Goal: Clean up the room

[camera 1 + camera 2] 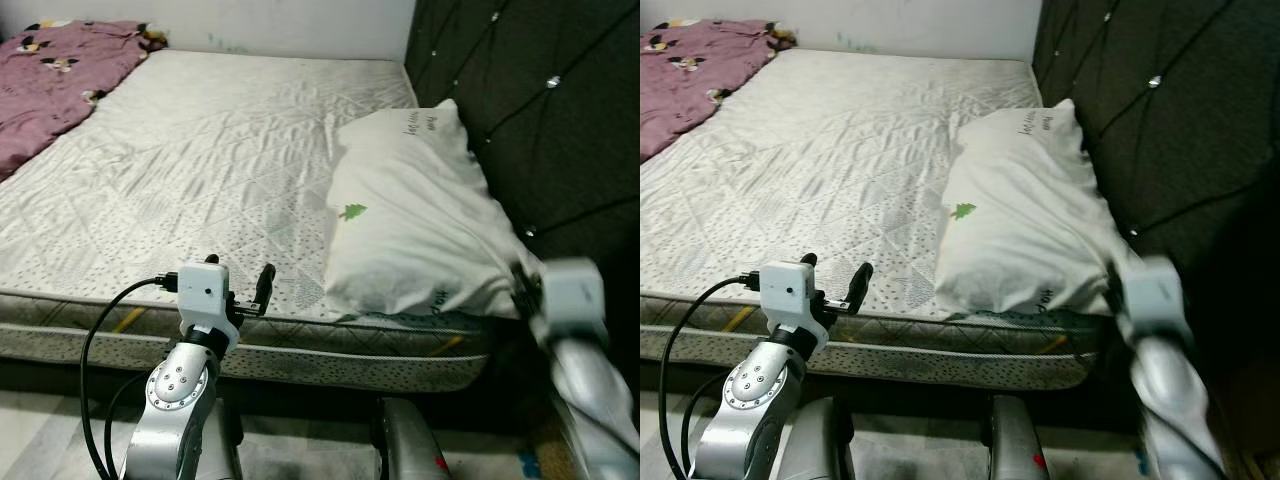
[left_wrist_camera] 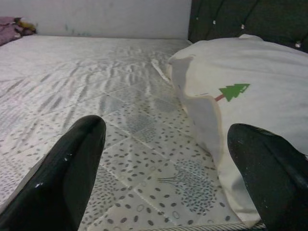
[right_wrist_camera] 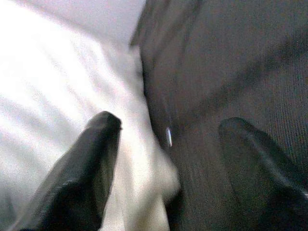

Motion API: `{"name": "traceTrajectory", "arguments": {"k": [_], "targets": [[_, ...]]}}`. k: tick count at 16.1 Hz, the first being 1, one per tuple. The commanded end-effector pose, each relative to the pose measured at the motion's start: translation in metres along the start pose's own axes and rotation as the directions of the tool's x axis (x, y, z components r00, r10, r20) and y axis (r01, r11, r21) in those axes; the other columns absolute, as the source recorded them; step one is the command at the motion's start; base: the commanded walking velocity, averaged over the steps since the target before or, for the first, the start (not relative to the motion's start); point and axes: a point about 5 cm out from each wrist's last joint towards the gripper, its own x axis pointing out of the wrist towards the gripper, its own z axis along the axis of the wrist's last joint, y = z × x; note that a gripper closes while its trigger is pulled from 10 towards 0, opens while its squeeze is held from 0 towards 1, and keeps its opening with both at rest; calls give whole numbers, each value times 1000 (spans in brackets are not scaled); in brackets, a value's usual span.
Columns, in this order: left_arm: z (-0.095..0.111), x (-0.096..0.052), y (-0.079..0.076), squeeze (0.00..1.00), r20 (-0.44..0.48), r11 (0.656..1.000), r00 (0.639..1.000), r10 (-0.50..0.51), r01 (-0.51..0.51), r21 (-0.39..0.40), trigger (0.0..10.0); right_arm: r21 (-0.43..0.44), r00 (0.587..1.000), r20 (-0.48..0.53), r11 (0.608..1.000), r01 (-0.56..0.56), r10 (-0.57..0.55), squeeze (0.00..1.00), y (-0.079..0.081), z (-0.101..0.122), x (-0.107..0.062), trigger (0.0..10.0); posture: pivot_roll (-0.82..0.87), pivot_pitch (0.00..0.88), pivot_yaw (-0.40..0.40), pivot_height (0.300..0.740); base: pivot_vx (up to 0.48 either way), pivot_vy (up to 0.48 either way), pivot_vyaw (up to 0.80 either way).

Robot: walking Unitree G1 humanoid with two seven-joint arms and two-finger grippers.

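A white pillow with a small green tree print lies at the right side of the bare mattress, against the dark headboard. My left gripper is open at the mattress's near edge, left of the pillow, with nothing between its fingers. In the left wrist view the pillow lies just ahead. My right gripper, blurred, is open at the pillow's near right corner, where it meets the headboard.
A crumpled purple blanket with a flower print lies at the mattress's far left. A white wall runs behind the bed. The tufted headboard rises close along the right. Floor shows below the bed's near edge.
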Motion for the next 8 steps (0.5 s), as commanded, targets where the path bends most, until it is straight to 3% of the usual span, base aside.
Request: {"name": "traceTrajectory", "arguments": {"k": [1, 2, 7, 8], "targets": [[1, 0, 0, 0, 4, 1000, 1000, -4, 4, 10, 10000, 20, 999, 40, 999, -34, 34, 1000, 10, 9, 8, 10000, -15, 0, -21, 548, 0, 0, 0], [2, 0, 0, 0, 6, 1000, 1000, -2, 2, 10, 10000, 32, 998, 47, 999, -41, 39, 1000, 13, 12, 12, 10000, -15, 0, -21, 548, 0, 0, 0], [2, -2, -2, 0, -4, 1000, 1000, -7, 7, 8, 10000, 137, 988, -12, 979, -148, 151, 1000, 85, 15, 50, 10000, 39, 4, -32, 548, 0, 0, 0], [2, -2, -2, 0, -5, 1000, 1000, -8, 8, 9, 10000, 133, 989, -13, 980, -147, 150, 1000, 89, 16, 52, 10000, 39, 4, -32, 548, 0, 0, 0]]}}
